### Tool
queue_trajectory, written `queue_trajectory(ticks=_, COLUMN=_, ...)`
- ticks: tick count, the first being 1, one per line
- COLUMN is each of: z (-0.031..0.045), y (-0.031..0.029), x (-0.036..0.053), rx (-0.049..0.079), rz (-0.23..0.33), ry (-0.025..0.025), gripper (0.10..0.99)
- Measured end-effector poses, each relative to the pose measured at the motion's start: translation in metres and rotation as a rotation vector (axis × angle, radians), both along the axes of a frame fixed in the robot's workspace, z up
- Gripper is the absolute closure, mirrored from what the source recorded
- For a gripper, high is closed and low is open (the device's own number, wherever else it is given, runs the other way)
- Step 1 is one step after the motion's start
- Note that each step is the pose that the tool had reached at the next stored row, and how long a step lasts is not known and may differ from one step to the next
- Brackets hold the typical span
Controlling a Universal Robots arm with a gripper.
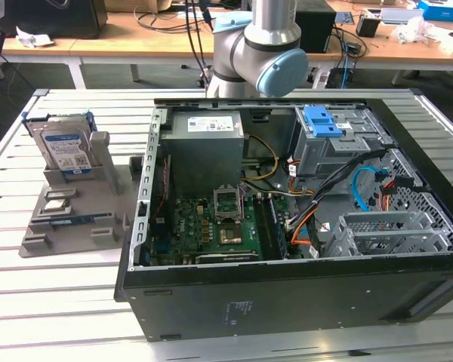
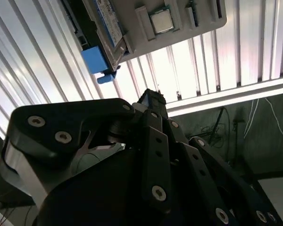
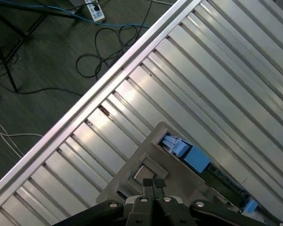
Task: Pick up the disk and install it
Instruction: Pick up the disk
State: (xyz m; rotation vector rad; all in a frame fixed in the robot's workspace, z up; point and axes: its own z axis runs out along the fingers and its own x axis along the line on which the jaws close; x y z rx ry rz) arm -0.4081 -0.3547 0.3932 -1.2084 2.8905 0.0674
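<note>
Disk (image 1: 66, 147) stands upright in a grey holder (image 1: 98, 158) near the counter's (image 1: 53, 302) edge on the exterior view's left, beside the open computer case (image 1: 287, 305). In the first wrist view the gripper (image 3: 153, 182) hangs above the holder with its fingertips pressed together, gripping nothing and apart from the disk. In the second wrist view, a chip (image 2: 161, 21) lies flat on the holder's base.
</note>
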Motion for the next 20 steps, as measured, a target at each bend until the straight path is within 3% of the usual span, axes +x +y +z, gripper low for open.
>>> queue_trajectory(ticks=20, z=0.0000, y=0.0000, x=0.0000, rx=0.000, rz=0.274, ry=0.0000, gripper=0.980)
